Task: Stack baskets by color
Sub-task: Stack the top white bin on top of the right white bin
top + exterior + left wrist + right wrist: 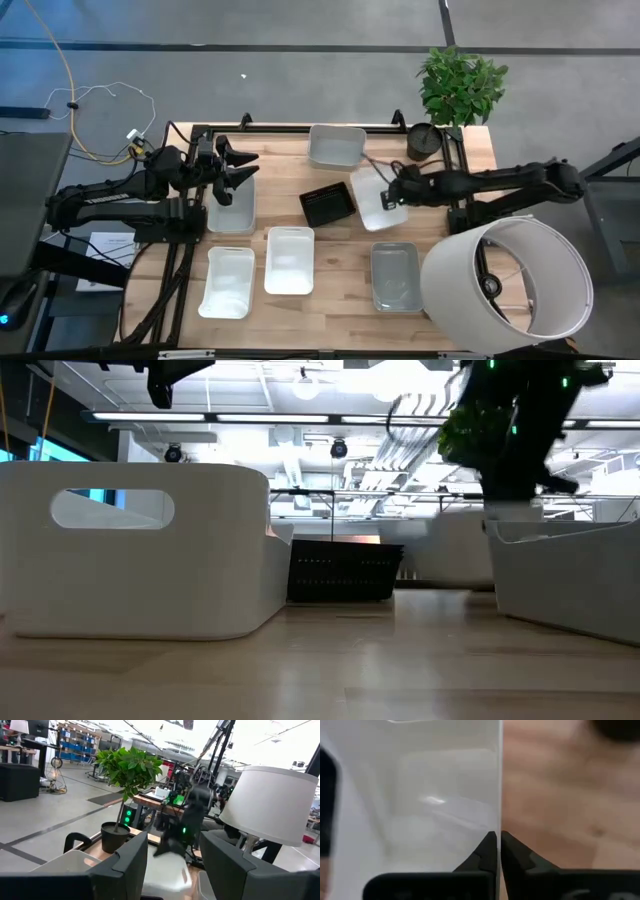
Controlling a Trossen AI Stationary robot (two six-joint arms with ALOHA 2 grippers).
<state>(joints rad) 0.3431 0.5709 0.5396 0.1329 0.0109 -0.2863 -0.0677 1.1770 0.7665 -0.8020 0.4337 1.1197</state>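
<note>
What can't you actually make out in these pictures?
- High view: the table corner under the lampshade, which covers it.
- Low view: the baskets farther back, blocked by the near white basket.
- Right wrist view: most of the white basket gripped by the right hand; cut off by the edges.

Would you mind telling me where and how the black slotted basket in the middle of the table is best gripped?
Grip the black basket by its rim: one finger inside, one outside a long wall, coming straight down from above. It sits upright and open-topped, slightly turned, with thin upright walls. The side away from the white basket looks best, since that neighbour sits close.
</note>
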